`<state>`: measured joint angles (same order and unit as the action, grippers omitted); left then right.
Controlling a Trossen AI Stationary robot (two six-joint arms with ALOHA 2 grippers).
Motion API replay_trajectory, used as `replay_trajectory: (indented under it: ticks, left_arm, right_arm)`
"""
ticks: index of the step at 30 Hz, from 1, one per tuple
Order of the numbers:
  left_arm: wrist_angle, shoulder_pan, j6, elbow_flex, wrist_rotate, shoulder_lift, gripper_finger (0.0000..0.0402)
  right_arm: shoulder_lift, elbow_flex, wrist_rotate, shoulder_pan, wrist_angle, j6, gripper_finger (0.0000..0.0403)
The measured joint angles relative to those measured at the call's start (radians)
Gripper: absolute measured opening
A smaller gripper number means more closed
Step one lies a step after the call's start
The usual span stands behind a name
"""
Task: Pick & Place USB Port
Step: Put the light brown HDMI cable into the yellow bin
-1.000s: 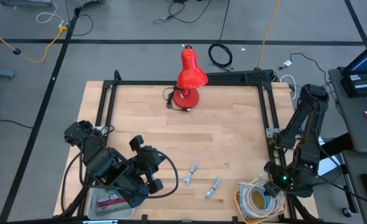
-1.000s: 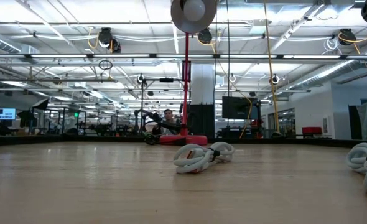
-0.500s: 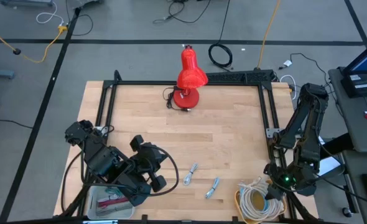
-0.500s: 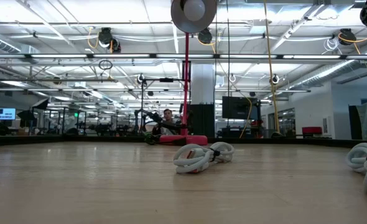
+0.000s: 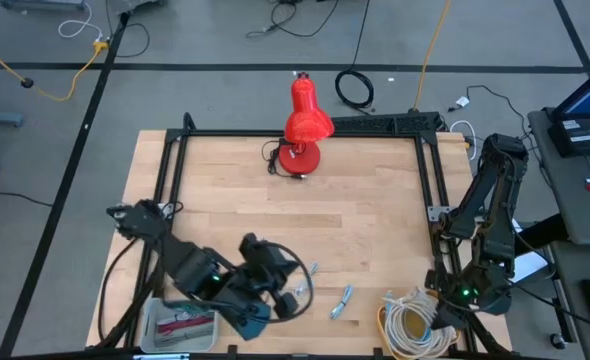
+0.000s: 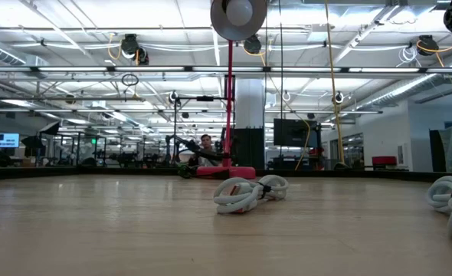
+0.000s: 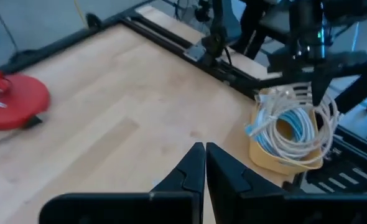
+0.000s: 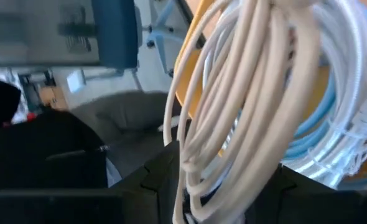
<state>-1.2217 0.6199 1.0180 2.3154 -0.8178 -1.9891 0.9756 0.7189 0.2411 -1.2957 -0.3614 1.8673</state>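
Two small white coiled USB cables (image 5: pixel 308 280) (image 5: pixel 342 300) lie flat on the wooden table near its front edge; one also shows in the low view (image 6: pixel 249 192). My left gripper (image 5: pixel 293 292) is shut and empty, just left of the nearer coil; its closed fingers show in its wrist view (image 7: pixel 204 158). My right gripper (image 5: pixel 437 305) is at the front right, over a yellow bowl (image 7: pixel 264 158) of cables, holding a cream cable coil (image 8: pixel 258 93). My right gripper pinches the cream coil's upper loops (image 7: pixel 292 93) between its two fingers (image 8: pixel 162 177), several strands at once. The fingers come from above, pointing down. The coil hangs below the fingers, its lower loops (image 7: pixel 289 134) in the yellow bowl with the blue and white cables.
A red desk lamp (image 5: pixel 303 125) stands at the table's far middle, with its base (image 7: pixel 15 99) in the left wrist view. A clear tray (image 5: pixel 180 325) sits at the front left under my left arm. A black frame (image 5: pixel 430 190) borders the table.
My left gripper has gone toward the table's right edge, from near the tray to just beside the nearer white coil, staying high over the table. The two coils on the table have not moved.
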Motion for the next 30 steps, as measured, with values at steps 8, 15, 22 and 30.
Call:
replay_trajectory:
  ticks: [8,15,22,30]
  left_arm:
    - [0.097,-0.041,0.012,-0.001,0.090,-0.100,0.0017]
    - [0.123,-0.067,-0.014,-0.001,0.110,-0.104,0.0017]
    - [0.120,-0.075,-0.018,-0.001,0.128,-0.104,0.0017]
    - [0.119,-0.082,-0.017,-0.001,0.139,-0.104,0.0017]
  right_arm:
    - [0.002,0.001,-0.038,0.000,-0.088,0.036,0.0132]
    - [0.004,0.002,-0.178,0.000,-0.315,0.140,0.0146]
    - [0.004,0.002,-0.216,0.000,-0.337,0.147,0.0190]
    - [0.005,0.002,-0.214,0.000,-0.308,0.128,0.0207]
